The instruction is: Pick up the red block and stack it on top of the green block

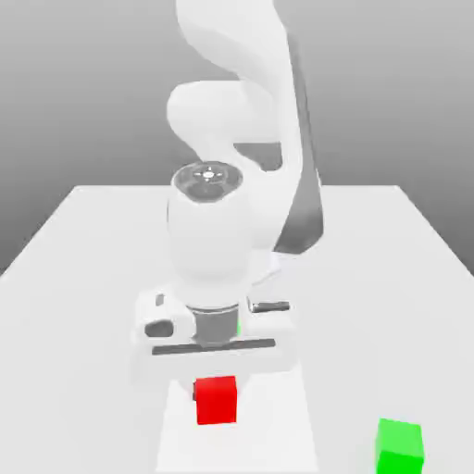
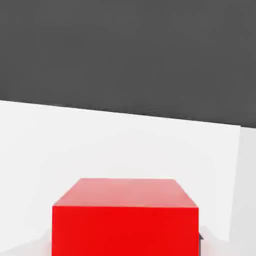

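The red block (image 1: 216,400) sits directly under my hand, near the front of the white table, and looms large and close in the hand view as the red block (image 2: 125,220). My gripper (image 1: 216,378) reaches straight down onto it and is shut on it. A dark finger pad (image 2: 201,239) presses against the block's side. The green block (image 1: 400,446) rests on the table at the exterior view's lower right, well apart from the red block and the gripper.
The white table (image 1: 83,278) stretches out around the arm, with its far edge against a grey backdrop. The arm's bulky white links (image 1: 222,222) rise behind and above the hand and hide the middle of the table.
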Motion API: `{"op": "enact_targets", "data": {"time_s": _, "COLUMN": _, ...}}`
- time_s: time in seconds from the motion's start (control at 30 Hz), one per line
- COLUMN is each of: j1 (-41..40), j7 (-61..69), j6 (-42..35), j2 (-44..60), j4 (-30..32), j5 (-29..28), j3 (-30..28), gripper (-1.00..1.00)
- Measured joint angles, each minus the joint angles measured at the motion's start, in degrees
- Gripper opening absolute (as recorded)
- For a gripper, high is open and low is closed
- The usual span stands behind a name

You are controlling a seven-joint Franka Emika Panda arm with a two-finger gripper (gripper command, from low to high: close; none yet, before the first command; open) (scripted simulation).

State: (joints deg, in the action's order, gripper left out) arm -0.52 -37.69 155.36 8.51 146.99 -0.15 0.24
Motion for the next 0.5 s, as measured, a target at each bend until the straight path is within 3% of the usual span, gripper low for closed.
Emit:
{"op": "enact_targets", "data": {"time_s": 0.27, "j1": 12.56, "j7": -16.4, "j6": -8.54, "j2": 3.41, "j4": -11.86, "j5": -2.84, "j3": 7.97, "gripper": -1.0}}
{"op": "enact_targets", "data": {"time_s": 0.4, "j1": 15.14, "j7": -19.53, "j6": -3.47, "j2": 10.12, "j4": -13.55, "j5": -4.92, "j3": 7.37, "gripper": -1.0}}
{"op": "enact_targets", "data": {"time_s": 0.43, "j1": 15.46, "j7": -19.92, "j6": -2.05, "j2": 11.68, "j4": -13.67, "j5": -5.38, "j3": 7.06, "gripper": 1.0}}
{"op": "enact_targets", "data": {"time_s": 0.5, "j1": 15.46, "j7": -19.92, "j6": -2.05, "j2": 11.69, "j4": -13.67, "j5": -5.38, "j3": 7.06, "gripper": 1.0}}
